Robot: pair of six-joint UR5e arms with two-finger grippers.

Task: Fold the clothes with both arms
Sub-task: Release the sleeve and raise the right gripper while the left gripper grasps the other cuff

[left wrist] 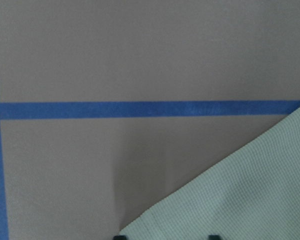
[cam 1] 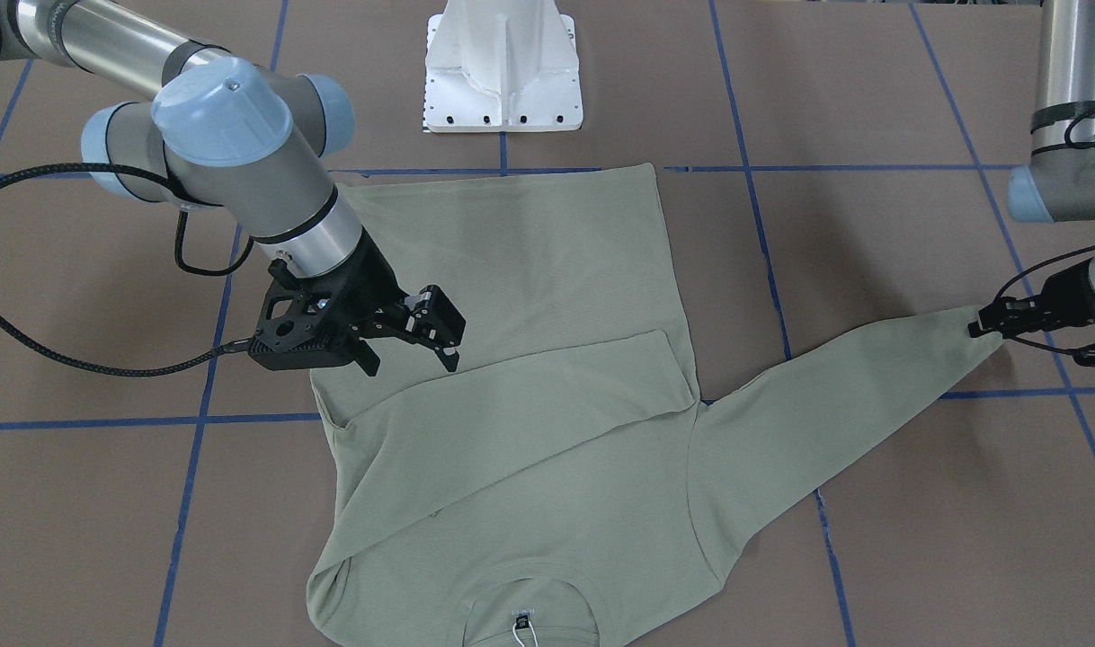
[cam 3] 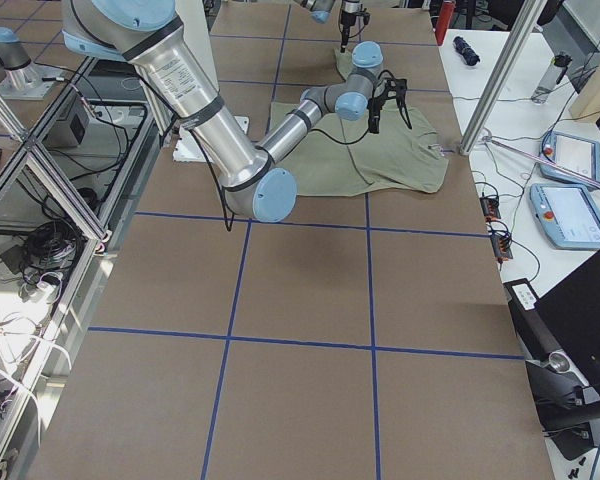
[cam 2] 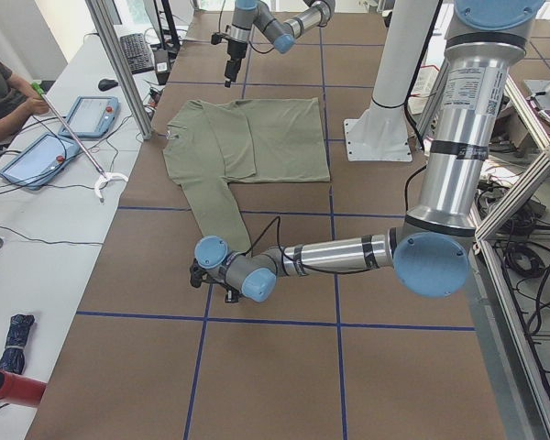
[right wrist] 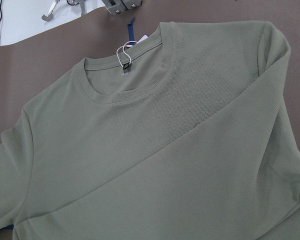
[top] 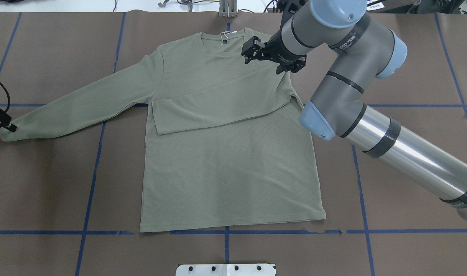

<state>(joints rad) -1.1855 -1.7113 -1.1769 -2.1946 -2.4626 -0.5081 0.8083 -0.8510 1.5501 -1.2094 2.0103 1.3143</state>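
Note:
The sage-green shirt (top: 226, 165) lies flat and face up on the brown table, neck and white hang tag (top: 224, 36) at the far edge. One sleeve (top: 218, 103) is folded across the chest. The other sleeve (top: 84, 103) stretches out to my left. My left gripper (top: 9, 128) sits low at that cuff (cam 1: 961, 337). In the left wrist view its fingertips (left wrist: 119, 237) stand apart with cloth (left wrist: 250, 200) between them. My right gripper (cam 1: 413, 364) is open and empty, hovering over the shirt's shoulder near the neck (right wrist: 124, 85).
The white pedestal base (cam 1: 502, 72) stands at the robot's side of the table. Blue tape lines (top: 226, 232) grid the surface. My right forearm (top: 390, 142) reaches across the table's right half. An operator (cam 2: 0, 92) and tablets (cam 2: 92, 115) are at a side table.

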